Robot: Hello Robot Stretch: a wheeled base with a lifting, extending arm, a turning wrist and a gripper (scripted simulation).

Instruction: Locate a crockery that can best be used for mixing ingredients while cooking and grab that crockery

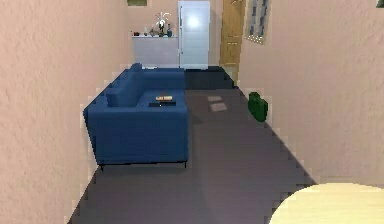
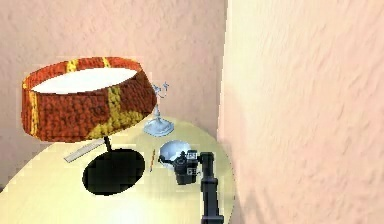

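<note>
arm side view: a grey bowl (image 2: pixel 173 153) sits on a round pale yellow table (image 2: pixel 50 185), toward the table's 3 o'clock edge and near the pink wall. the bowl is round with its mouth facing up, its rim showing as a flat oval whose long axis runs 9 to 3 o'clock. the dark gripper (image 2: pixel 182 168) lies at the bowl's 5 o'clock, at the end of the arm (image 2: pixel 210 195). how its fingers stand cannot be told, nor whether it holds anything, since the bowl rests on the table right at it. a silvery candle holder stands upright at the bowl's 11 o'clock. at the bowl's 9 o'clock is 1 lamp, its black disc base (image 2: pixel 113 172) under a red and yellow shade (image 2: pixel 85 95).

forward view: a blue sofa (image 1: pixel 140 115) stands at 10 o'clock along the wall, a white fridge (image 1: pixel 194 35) at 12 o'clock, and a green object (image 1: pixel 258 106) is on the floor at 1 o'clock.
</note>
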